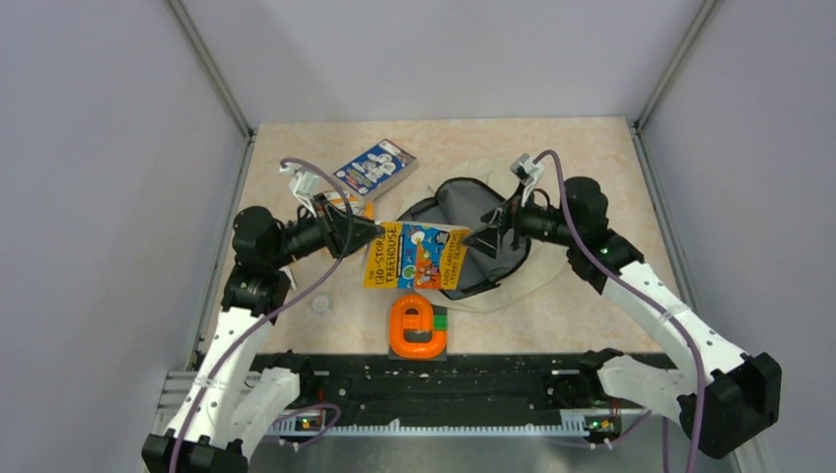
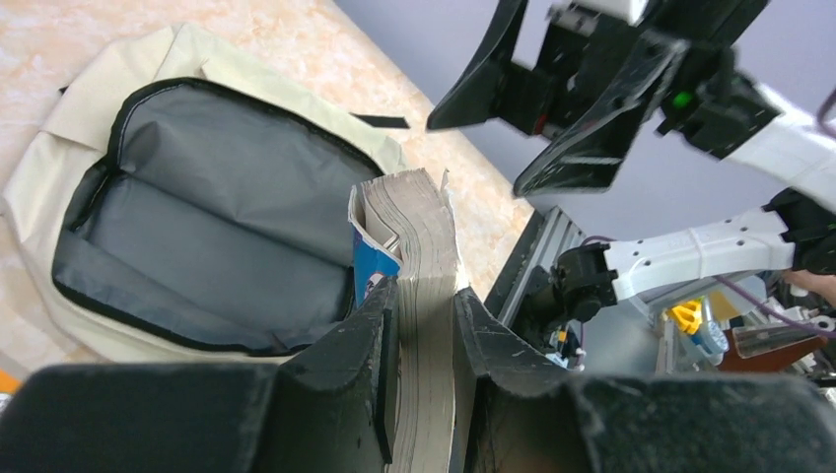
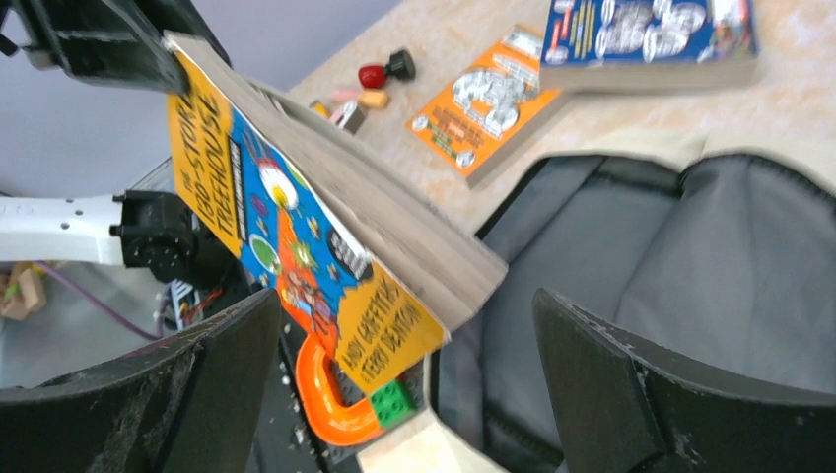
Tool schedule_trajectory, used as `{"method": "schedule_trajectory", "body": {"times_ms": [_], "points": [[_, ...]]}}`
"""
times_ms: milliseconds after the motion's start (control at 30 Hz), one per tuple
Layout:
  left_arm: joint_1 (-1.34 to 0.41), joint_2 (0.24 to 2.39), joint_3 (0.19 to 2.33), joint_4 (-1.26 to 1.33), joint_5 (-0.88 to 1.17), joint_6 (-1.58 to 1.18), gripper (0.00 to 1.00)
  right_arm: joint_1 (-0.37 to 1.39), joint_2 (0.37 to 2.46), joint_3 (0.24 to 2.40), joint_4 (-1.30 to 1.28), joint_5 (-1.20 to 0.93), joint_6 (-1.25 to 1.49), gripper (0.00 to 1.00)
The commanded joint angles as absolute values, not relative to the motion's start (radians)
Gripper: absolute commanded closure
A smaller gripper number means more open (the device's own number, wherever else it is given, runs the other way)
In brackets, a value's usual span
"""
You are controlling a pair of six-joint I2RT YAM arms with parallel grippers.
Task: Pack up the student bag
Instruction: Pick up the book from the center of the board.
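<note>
1. The student bag (image 1: pixel 461 202) lies flat on the surface (image 1: pixel 592 177), a little right of the middle. Its main mouth is unzipped and gapes upward.
2. It is soft cream fabric with black zipper trim. The dark grey lining sags in loose folds, and we see nothing inside in the left wrist view.
3. The step in hand, as we judge it, is passing a book from the left pincer to the right. The left pincer (image 1: pixel 380 233) is clamped on one edge of the yellow Treehouse paperback (image 1: pixel 414 256), which hangs partly over the bag's left rim.
4. The right pincer (image 1: pixel 490 235) has its fingers spread wide over the opening, and the book's free corner sits between them. From these angles we cannot tell whether it touches the book.
5. The next move probably calls for closing the right pincer on the book's free end. The limp fabric may fold over the gap unless it is held back.
6. Further out, a blue book (image 1: pixel 377 168) lies beyond the left pincer, with an orange book (image 3: pixel 488 103) next to it. An orange plastic toy (image 1: pixel 416 330) lies near the bases.
</note>
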State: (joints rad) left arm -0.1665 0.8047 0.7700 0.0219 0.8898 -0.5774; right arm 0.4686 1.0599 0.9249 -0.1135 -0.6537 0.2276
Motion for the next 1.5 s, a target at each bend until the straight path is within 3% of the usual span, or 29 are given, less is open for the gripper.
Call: {"method": "schedule_trajectory", "body": {"times_ms": [0, 233, 700, 800, 867, 1067, 1100, 1133, 1200, 1233, 1300, 1467], "points": [[-0.170, 0.748, 0.756, 0.253, 0.861, -0.705, 1.00, 0.474, 0.990, 0.810, 0.083, -0.653, 0.385, 0.03], [-0.170, 0.704, 0.757, 0.371, 0.862, -0.784, 1.00, 0.474, 1.010, 0.657, 0.412, -0.783, 0.618, 0.03], [-0.169, 0.678, 0.751, 0.516, 0.853, -0.909, 1.00, 0.506, 1.065, 0.680, 0.708, -0.919, 0.772, 0.07], [-0.170, 0.682, 0.749, 0.520, 0.856, -0.912, 1.00, 0.508, 1.069, 0.677, 0.792, -0.938, 0.829, 0.19], [-0.170, 0.681, 0.747, 0.526, 0.856, -0.915, 1.00, 0.508, 1.066, 0.679, 0.800, -0.940, 0.839, 0.33], [-0.170, 0.688, 0.733, 0.507, 0.866, -0.887, 1.00, 0.508, 1.042, 0.692, 0.757, -0.906, 0.829, 0.92], [-0.170, 0.690, 0.737, 0.468, 0.870, -0.859, 0.92, 0.508, 1.031, 0.700, 0.734, -0.892, 0.818, 1.00], [-0.170, 0.689, 0.744, 0.434, 0.875, -0.822, 0.83, 0.508, 1.025, 0.704, 0.712, -0.882, 0.807, 1.00], [-0.170, 0.689, 0.763, 0.301, 0.863, -0.737, 0.38, 0.508, 1.002, 0.714, 0.678, -0.866, 0.786, 1.00], [-0.170, 0.687, 0.769, 0.242, 0.854, -0.703, 0.27, 0.508, 0.991, 0.717, 0.661, -0.859, 0.776, 1.00], [-0.170, 0.678, 0.772, 0.138, 0.835, -0.641, 0.18, 0.508, 0.968, 0.724, 0.637, -0.859, 0.760, 1.00], [-0.170, 0.661, 0.768, 0.017, 0.797, -0.557, 0.13, 0.508, 0.937, 0.742, 0.582, -0.869, 0.734, 1.00]]}}
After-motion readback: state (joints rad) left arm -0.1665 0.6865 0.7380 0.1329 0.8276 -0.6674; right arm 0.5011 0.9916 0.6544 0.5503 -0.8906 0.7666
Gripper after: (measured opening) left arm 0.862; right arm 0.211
